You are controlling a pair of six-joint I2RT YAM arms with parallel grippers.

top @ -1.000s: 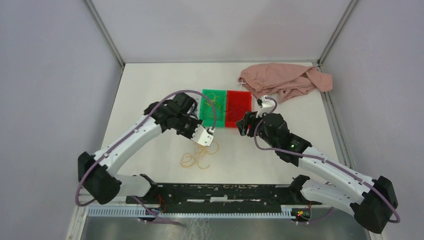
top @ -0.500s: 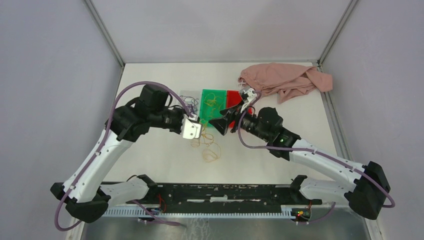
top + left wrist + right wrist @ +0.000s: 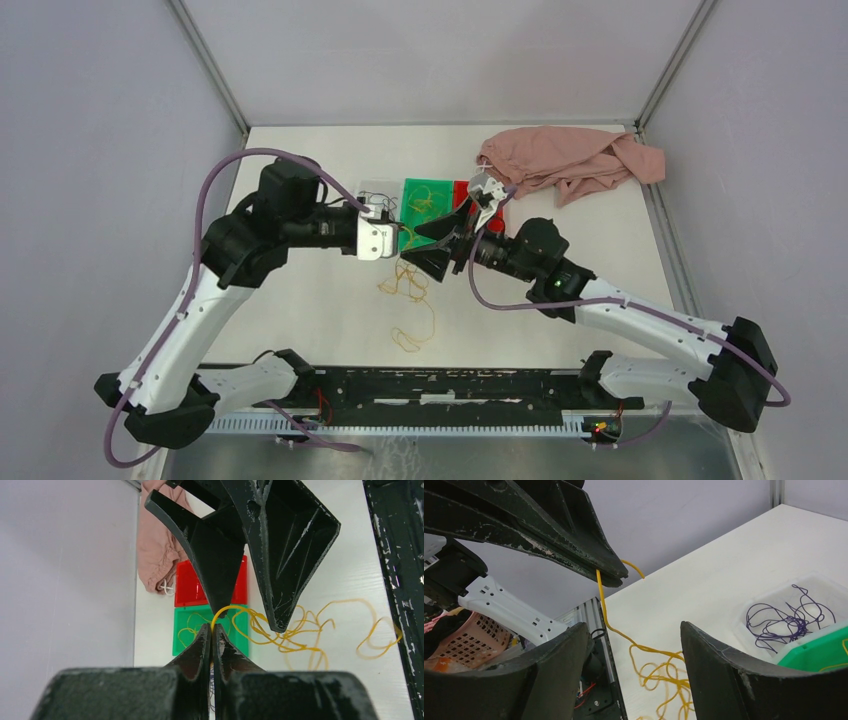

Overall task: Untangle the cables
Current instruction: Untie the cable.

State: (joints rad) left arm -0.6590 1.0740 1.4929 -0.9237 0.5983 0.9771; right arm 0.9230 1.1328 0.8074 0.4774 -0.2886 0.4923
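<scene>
Yellow cable, left jaws likely pinching it, grip visible from wrists only.

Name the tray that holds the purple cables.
The clear tray beside the green tray: purple cables lie inside it, whereas the green one holds yellow cables.

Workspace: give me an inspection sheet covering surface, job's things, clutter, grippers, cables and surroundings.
Surface: white table.
Job's things: yellow cables hang from the left gripper in a loose tangle above the table; more in the green tray; purple cables in the clear tray.
Clutter: pink cloth far right; red tray beside the green one.
Grippers: left gripper shut on a yellow strand; right gripper open, facing it.
Cables: thick purple arm cables loop along both arms.
Surroundings: grey walls.
</scene>
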